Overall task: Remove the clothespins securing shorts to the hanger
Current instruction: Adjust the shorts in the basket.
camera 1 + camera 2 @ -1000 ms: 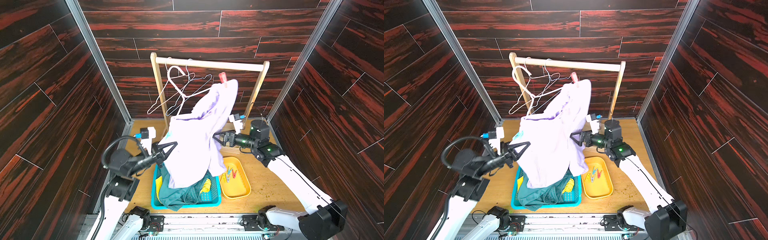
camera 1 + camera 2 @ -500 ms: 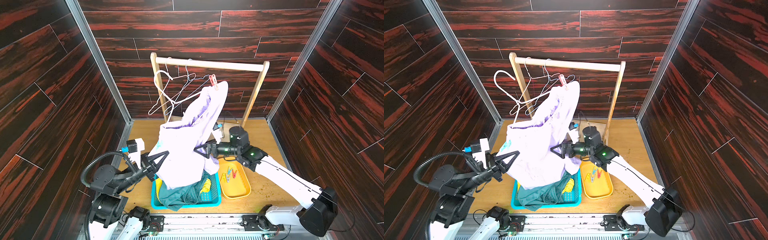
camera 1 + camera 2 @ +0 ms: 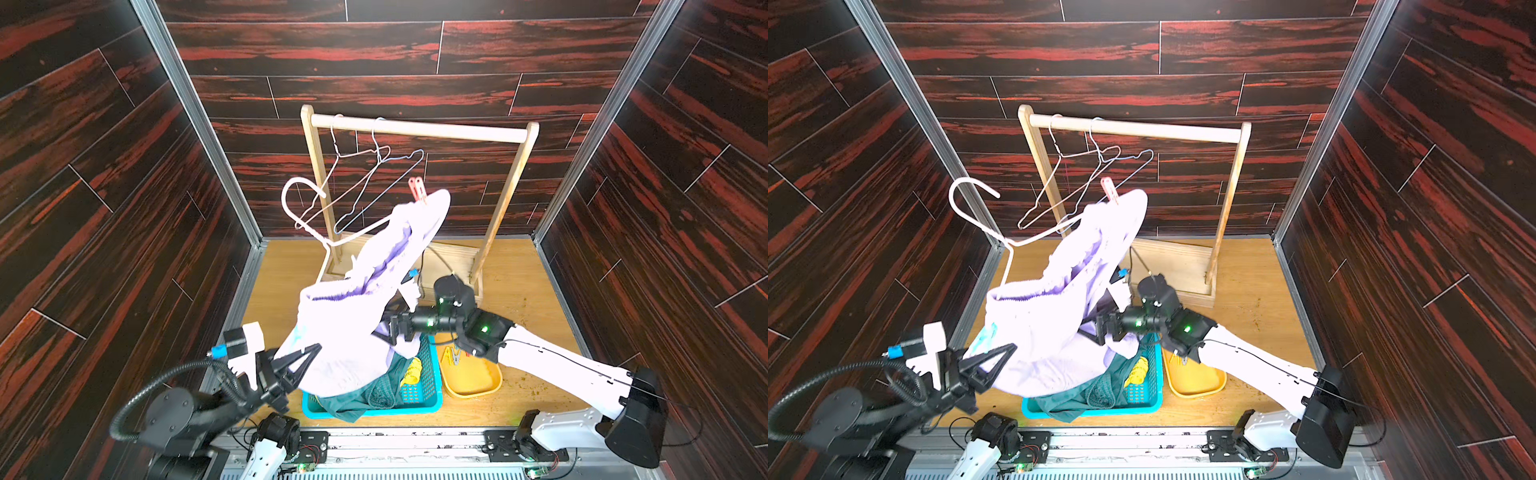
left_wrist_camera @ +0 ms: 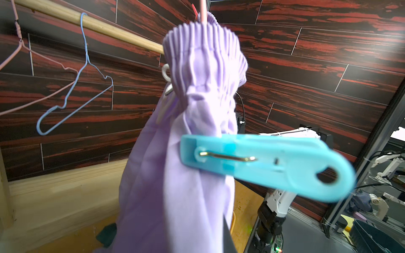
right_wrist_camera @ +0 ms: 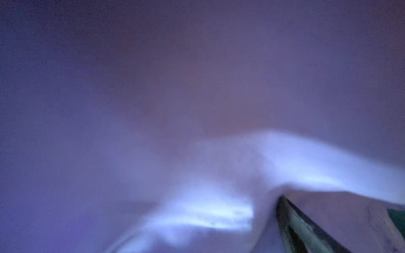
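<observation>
The lavender shorts [image 3: 353,328] [image 3: 1050,332] hang slanted from a white hanger [image 3: 291,199] [image 3: 963,199] whose hook is free of the rail. A red-pink clothespin [image 3: 417,191] [image 3: 1109,191] clips their top corner. A light blue clothespin [image 4: 263,160] [image 3: 986,332] bites the fabric [image 4: 197,87] near my left gripper [image 3: 316,349] [image 3: 1011,349], which is shut on the shorts; cloth hides its jaws in the left wrist view. My right gripper [image 3: 384,330] [image 3: 1096,328] is open under the shorts. Lavender cloth [image 5: 153,109] fills the right wrist view, with one finger [image 5: 306,230] showing.
A wooden rack [image 3: 415,129] at the back holds an empty pink hanger [image 3: 345,153] and a blue one [image 3: 390,187]. A blue basket [image 3: 432,399] holds teal and yellow shorts. Beside it, a yellow tray [image 3: 473,378] holds loose clothespins [image 3: 453,355].
My left gripper has drawn the shorts and their hanger down toward the front left. The right arm has swung left and forward under the shorts.
</observation>
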Robot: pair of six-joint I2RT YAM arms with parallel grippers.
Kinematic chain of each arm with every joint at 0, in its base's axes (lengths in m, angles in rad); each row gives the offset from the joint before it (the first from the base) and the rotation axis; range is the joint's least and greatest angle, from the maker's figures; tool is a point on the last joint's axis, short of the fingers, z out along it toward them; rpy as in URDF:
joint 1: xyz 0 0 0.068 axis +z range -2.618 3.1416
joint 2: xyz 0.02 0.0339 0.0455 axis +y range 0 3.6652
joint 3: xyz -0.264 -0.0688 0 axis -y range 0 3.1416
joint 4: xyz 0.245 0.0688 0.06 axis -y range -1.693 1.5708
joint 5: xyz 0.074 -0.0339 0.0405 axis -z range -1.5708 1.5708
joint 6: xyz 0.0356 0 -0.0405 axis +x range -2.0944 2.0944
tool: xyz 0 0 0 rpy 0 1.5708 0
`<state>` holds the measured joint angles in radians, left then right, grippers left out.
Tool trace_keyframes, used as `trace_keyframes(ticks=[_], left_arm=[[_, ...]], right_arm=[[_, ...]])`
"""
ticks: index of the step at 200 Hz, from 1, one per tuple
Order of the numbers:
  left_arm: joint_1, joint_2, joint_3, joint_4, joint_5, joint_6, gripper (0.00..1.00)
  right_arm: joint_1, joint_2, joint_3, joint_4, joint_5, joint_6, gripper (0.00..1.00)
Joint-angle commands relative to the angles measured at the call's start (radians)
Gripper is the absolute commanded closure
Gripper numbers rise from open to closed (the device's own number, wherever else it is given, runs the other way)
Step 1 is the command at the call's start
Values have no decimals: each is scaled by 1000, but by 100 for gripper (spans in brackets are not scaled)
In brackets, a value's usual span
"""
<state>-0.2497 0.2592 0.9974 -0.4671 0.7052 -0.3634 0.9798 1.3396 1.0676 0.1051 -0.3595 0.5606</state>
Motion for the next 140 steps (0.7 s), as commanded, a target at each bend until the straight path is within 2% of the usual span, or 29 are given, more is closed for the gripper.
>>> trace_keyframes(ticks=[1, 33, 63, 86, 140], left_arm=[[3, -44, 21, -27, 1, 0, 100], [3, -104, -26, -74, -6, -19, 100], [3, -164, -117, -24, -5, -93, 100], [3, -165, -192, 1, 26, -87, 100], [3, -151, -328, 71, -21, -64, 100]], right_arm=[[43, 25, -58, 78, 67, 27, 2], [67, 21, -183, 183, 92, 74, 2], [68, 21, -285, 259, 103, 96, 2], [68, 40, -318, 290, 90, 90, 2], [66, 107, -338, 298, 96, 49, 2]])
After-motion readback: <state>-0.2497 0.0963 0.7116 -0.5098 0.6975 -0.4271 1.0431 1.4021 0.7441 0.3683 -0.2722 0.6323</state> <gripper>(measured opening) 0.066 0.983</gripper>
